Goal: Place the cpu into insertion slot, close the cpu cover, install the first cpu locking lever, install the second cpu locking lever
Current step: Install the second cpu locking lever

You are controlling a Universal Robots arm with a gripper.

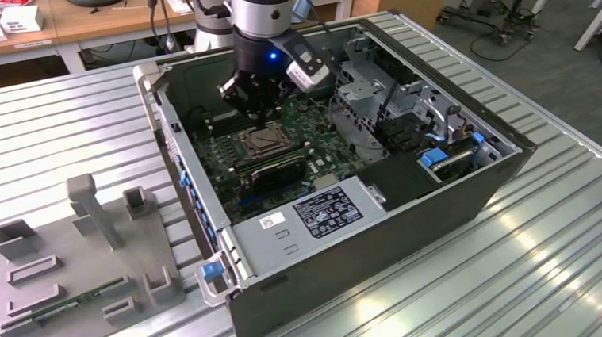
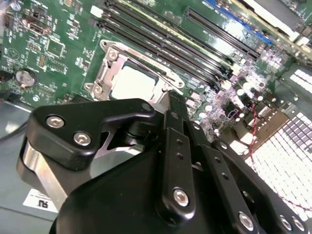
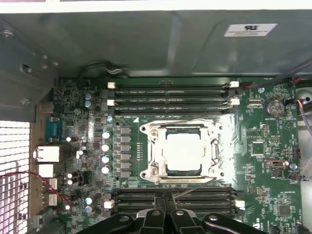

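The cpu [image 3: 183, 152] [image 2: 134, 83] [image 1: 262, 142], a pale square chip, lies flat in the insertion slot [image 3: 146, 173] on the green motherboard. The silver cpu cover [image 3: 214, 146] lies down around it, with the chip showing through its window. A thin wire locking lever [image 3: 195, 187] runs slanted along the socket's edge beside the gripper. My gripper [image 3: 165, 199] [image 2: 175, 97] [image 1: 258, 112] hangs just above that edge of the socket, its black fingers pressed together with nothing seen between them. The fingertips sit close to the lever's end; I cannot tell if they touch it.
Long black memory slots [image 3: 170, 97] run on both sides of the socket. The open computer case [image 1: 473, 196] has walls all round, a metal drive cage [image 1: 364, 84] and a power supply [image 1: 320, 211]. A grey fixture [image 1: 75, 264] stands on the metal table at the exterior view's left.
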